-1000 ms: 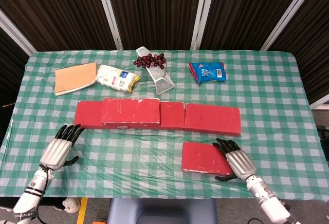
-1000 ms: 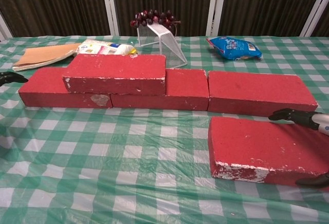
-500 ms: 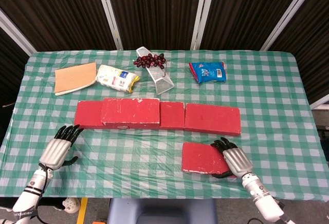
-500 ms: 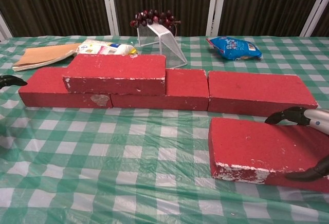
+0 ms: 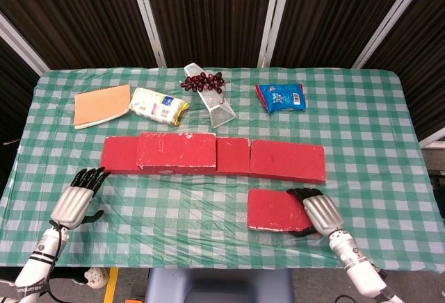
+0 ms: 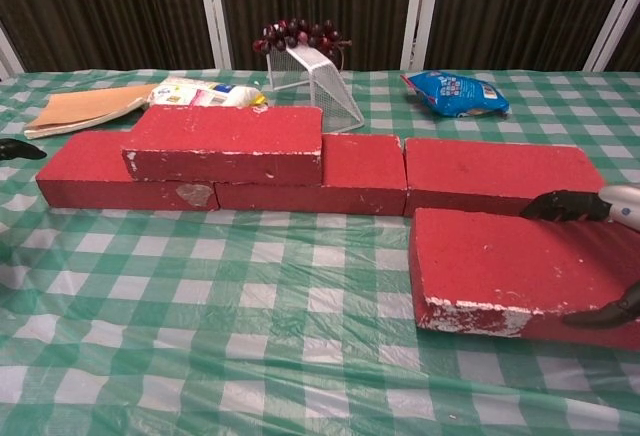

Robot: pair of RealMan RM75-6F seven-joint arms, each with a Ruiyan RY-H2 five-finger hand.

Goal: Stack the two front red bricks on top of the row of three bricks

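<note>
Right hand fingers [image 5: 304, 194]: dark, curled over the far right edge of the loose flat red brick [image 5: 276, 210], thumb under its near edge; the right hand [image 5: 319, 213] grips it.
Left hand fingers [image 5: 90, 176]: spread apart, holding nothing; the left hand [image 5: 72, 201] rests at the near left of the desk, apart from every brick.
Loose brick: lies front right, just before the row, its right end raised slightly in the chest view.
Row of three red bricks [image 5: 288, 160]: end to end across mid-desk; a second red brick on top [image 5: 176, 152] spans the left and middle ones.
In the way: nothing between the loose brick and the row.
Behind the row: tan notebook [image 5: 102, 105], white-and-yellow packet [image 5: 159, 105], white wire basket on its side [image 5: 215, 105] with dark red grapes [image 5: 202, 80], blue snack bag [image 5: 280, 97].
Surface: green-and-white checked cloth [image 5: 361, 129] under clear plastic.
Room: dark slatted wall with white uprights.
Change: the right hand has closed further over the loose brick, which has shifted a little toward the row; the left hand has barely moved.
</note>
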